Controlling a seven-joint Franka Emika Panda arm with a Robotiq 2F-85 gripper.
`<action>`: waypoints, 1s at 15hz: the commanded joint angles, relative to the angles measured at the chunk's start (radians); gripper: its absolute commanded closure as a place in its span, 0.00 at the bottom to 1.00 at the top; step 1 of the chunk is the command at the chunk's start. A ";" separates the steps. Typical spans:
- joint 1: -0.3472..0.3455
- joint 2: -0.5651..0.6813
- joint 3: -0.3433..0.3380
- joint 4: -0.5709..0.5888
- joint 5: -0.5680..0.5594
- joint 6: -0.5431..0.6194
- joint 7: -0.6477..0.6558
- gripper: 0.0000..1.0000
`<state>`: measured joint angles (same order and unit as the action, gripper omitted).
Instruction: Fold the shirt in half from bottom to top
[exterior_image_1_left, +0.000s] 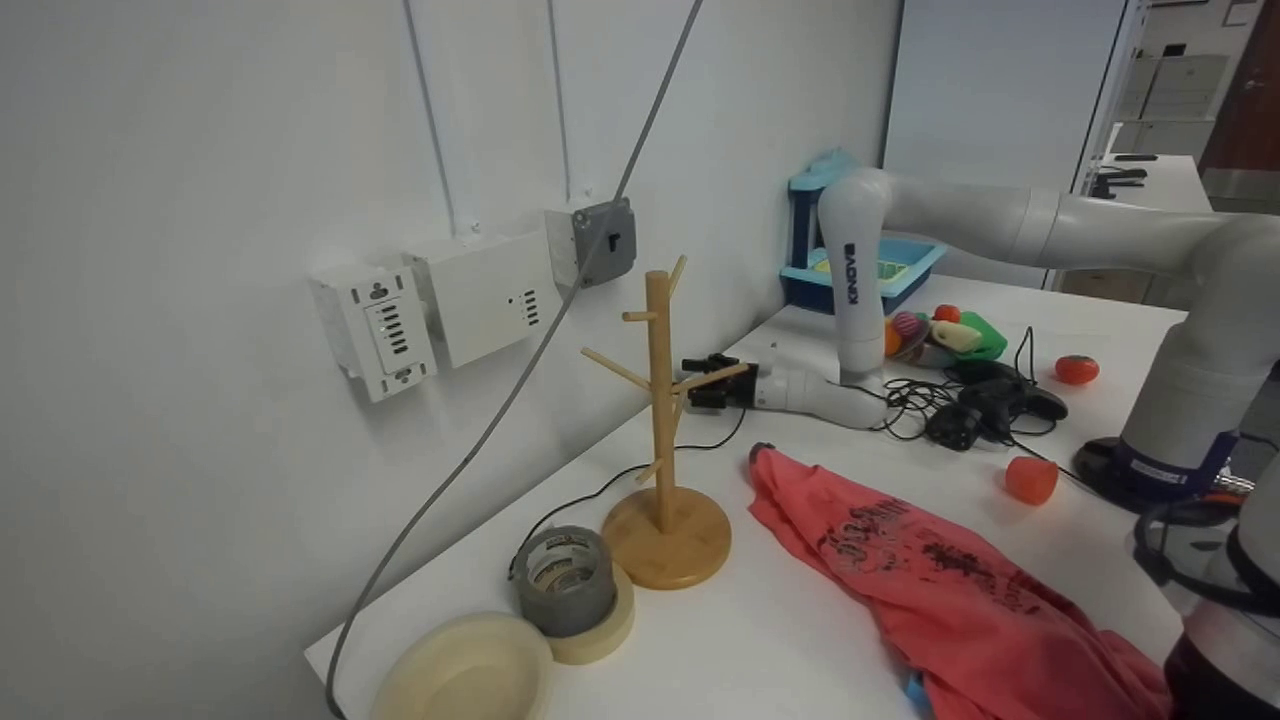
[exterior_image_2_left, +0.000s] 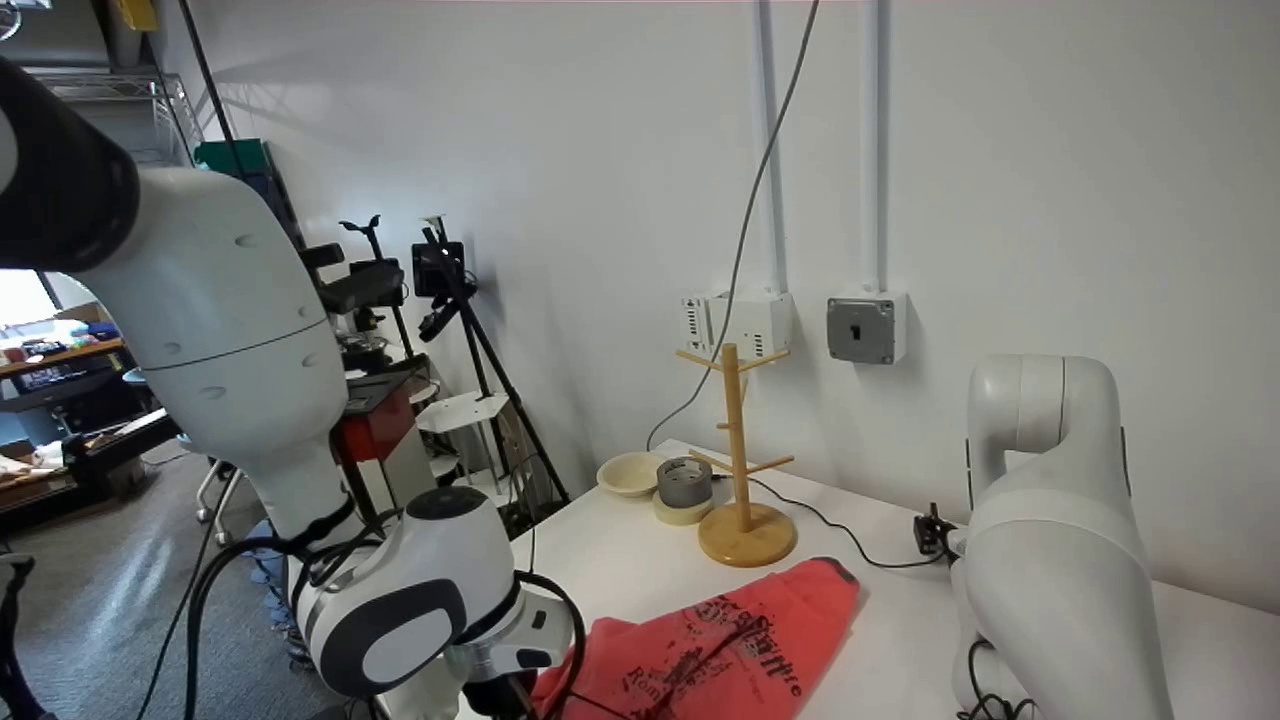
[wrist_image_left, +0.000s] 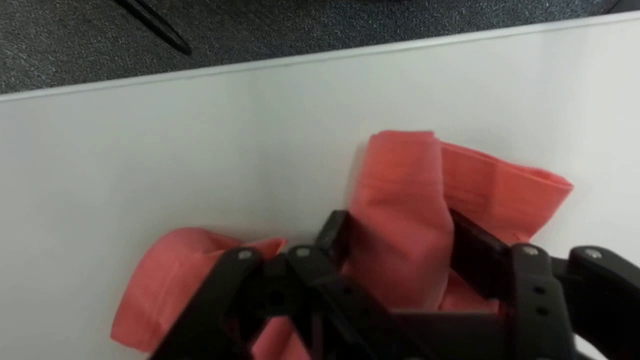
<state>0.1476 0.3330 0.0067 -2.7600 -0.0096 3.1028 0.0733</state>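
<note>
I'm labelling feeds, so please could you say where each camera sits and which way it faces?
In an exterior view: raised near the bowl, looking along the wall; part of the Panda arm at right.
In an exterior view: near the Panda arm, facing the switch box; that arm at left.
Wrist view: wrist-mounted, facing down at the shirt; jaws at bottom.
Shared, in both exterior views: shirt, mug stand.

White, rounded arm (exterior_image_2_left: 235, 320); broad black joint (exterior_image_2_left: 75, 185); loose black cable (exterior_image_2_left: 579, 635); black tool (wrist_image_left: 398, 225), pale screw heads (wrist_image_left: 531, 250).
</note>
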 joint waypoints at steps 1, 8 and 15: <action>0.033 0.022 -0.040 0.001 0.002 0.033 0.020 0.81; 0.061 -0.037 -0.096 0.006 -0.005 -0.081 0.033 0.97; 0.007 -0.241 -0.057 0.018 -0.027 -0.392 0.031 0.97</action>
<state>0.1860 0.2197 -0.0692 -2.7442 -0.0136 2.8523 0.0919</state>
